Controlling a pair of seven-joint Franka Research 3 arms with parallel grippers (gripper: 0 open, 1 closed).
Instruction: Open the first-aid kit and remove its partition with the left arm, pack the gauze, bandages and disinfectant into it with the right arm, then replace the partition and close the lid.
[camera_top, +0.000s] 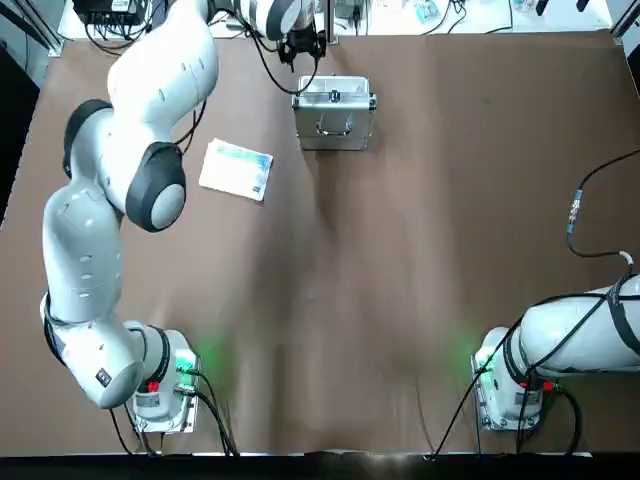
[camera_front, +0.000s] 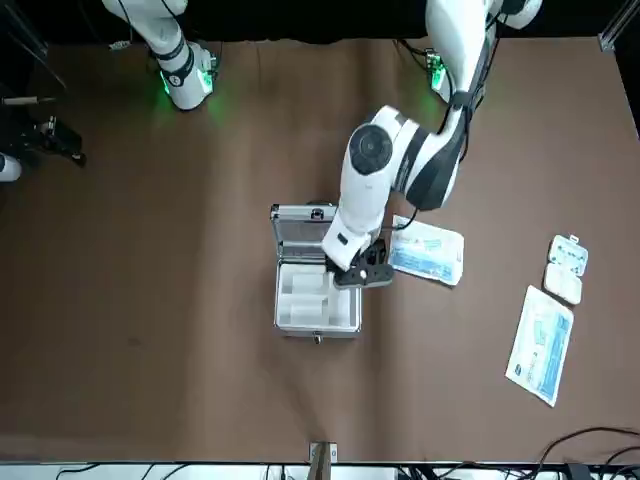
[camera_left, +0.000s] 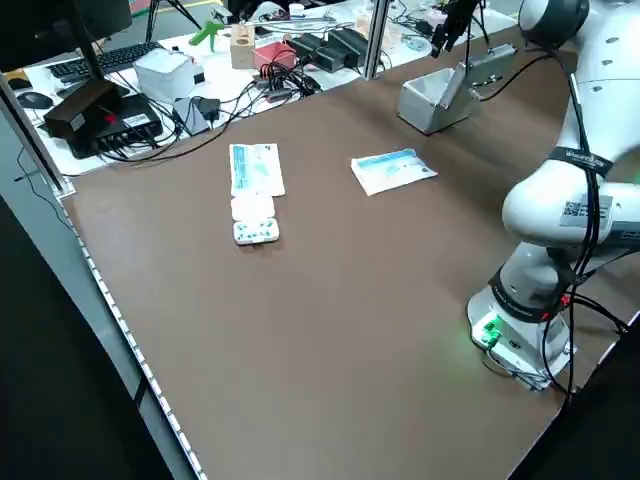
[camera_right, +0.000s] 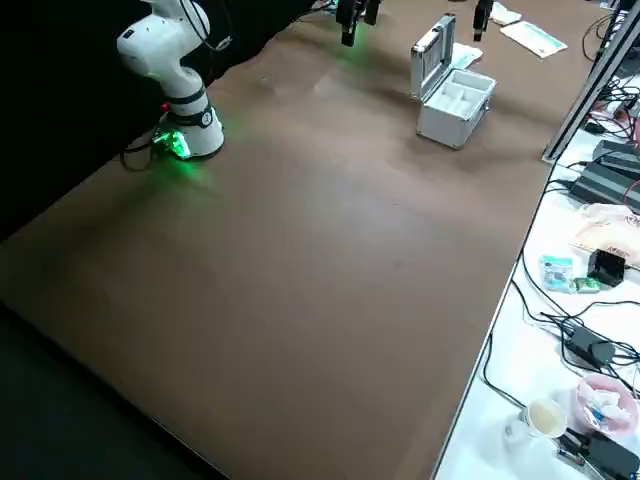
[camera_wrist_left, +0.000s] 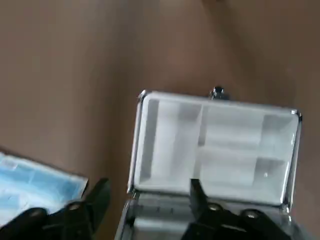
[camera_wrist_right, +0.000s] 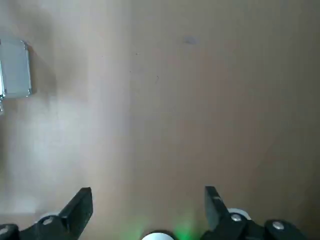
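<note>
The silver first-aid kit (camera_front: 317, 322) stands open at the table's far middle, its lid (camera_front: 303, 228) raised upright on the robot's side. The white partition (camera_front: 318, 298) lies inside the case and also shows in the left wrist view (camera_wrist_left: 215, 145). My left gripper (camera_front: 368, 268) hovers open at the kit's left edge, near the hinge corner, holding nothing; its fingers (camera_wrist_left: 97, 197) straddle that corner. The right gripper (camera_wrist_right: 147, 200) is open and empty over bare table, far from the kit. No disinfectant shows. I cannot tell which packs are the gauze or the bandages.
A flat blue-white pack (camera_front: 428, 250) lies just left of the kit. Another flat pack (camera_front: 540, 345) and a small white blister block (camera_front: 567, 268) lie at the far left corner. Cables and desk clutter (camera_left: 250, 60) sit beyond the far edge. The right arm's base (camera_top: 515, 385) is near-right.
</note>
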